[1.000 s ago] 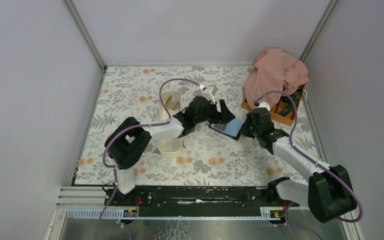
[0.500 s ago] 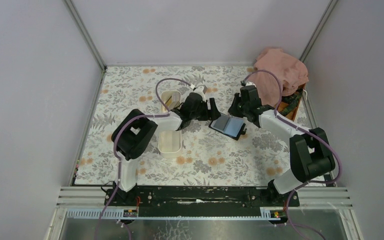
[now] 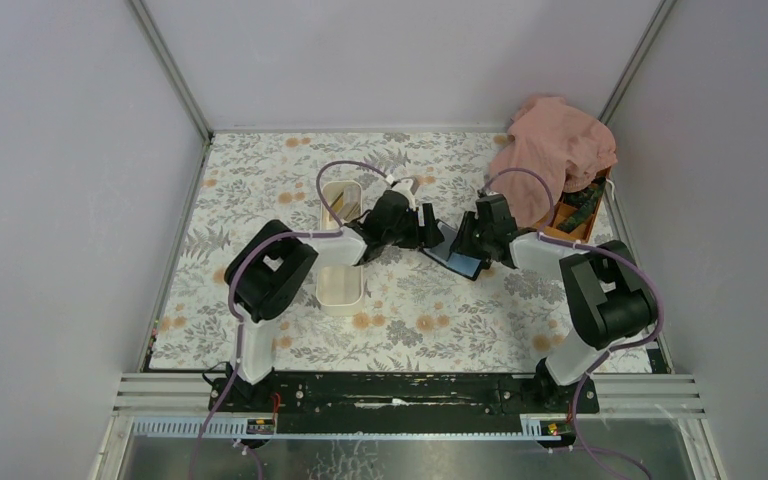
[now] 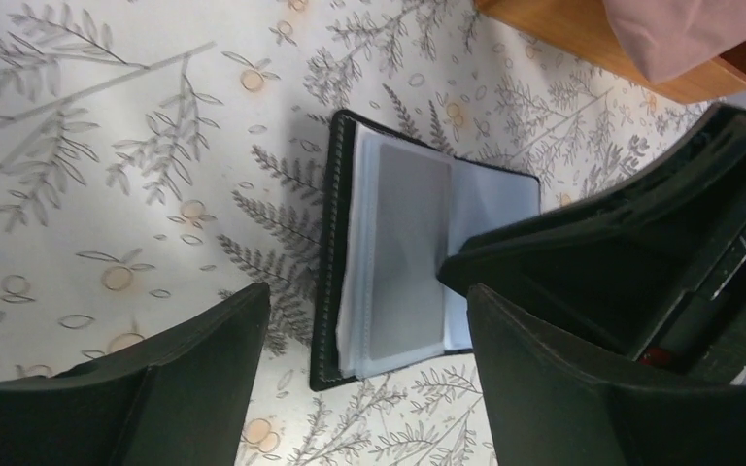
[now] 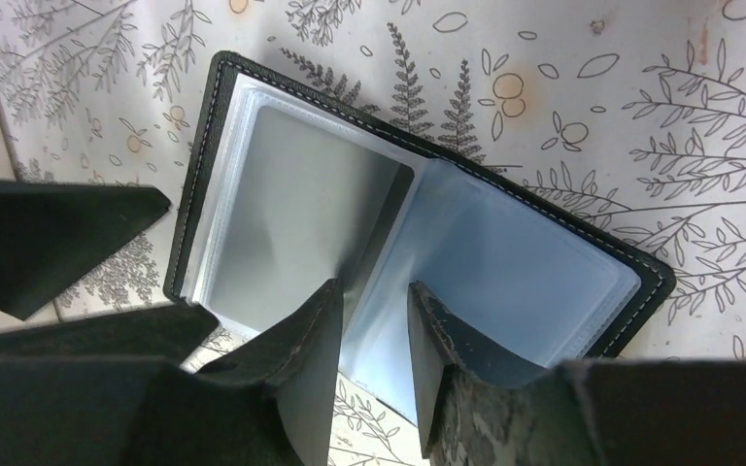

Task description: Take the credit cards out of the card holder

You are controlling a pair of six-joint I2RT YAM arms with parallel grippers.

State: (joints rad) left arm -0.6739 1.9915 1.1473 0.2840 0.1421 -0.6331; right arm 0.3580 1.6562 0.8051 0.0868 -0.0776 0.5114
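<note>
Left end effector [image 4: 367, 296]: jaws wide apart, empty. Card holder [image 3: 457, 260]: mid-table, open flat, inner face up, long axis left-right, dipping rightward. Right end effector [image 5: 374, 291]: jaws slightly apart above its fold. Floral table [image 3: 260, 180]; lilac walls [image 3: 400, 60].

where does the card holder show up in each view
Top external: card holder just right of centre, lying open.
Left wrist: card holder near the middle, open.
Right wrist: card holder fills the middle, open.
Shared landmark: the floral table cover beneath it in all three.
</note>
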